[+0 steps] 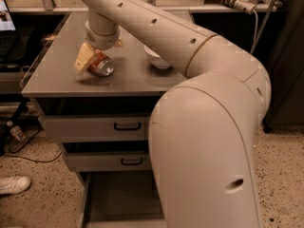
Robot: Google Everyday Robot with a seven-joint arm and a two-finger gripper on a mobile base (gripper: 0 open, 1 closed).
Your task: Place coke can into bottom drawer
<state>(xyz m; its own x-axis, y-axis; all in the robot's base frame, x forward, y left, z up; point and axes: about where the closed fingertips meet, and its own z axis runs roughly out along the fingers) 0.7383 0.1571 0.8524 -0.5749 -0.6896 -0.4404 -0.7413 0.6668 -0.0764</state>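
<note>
Pincer (pixel 91 62) above cabinet top (pixel 135 76), coke can (pixel 102 66) tilted, touching it

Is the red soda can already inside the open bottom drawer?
No, the coke can is up over the cabinet top, at the gripper, well above the open bottom drawer.

The coke can (pixel 102 66) lies tilted in the pincer (pixel 94 61), which is still open around it at the left part of the grey worktop (pixel 128 77). A white bowl (pixel 156 61) is seen nearby. Below, the bottom drawer (pixel 118 198) is seen pulled open.
</note>
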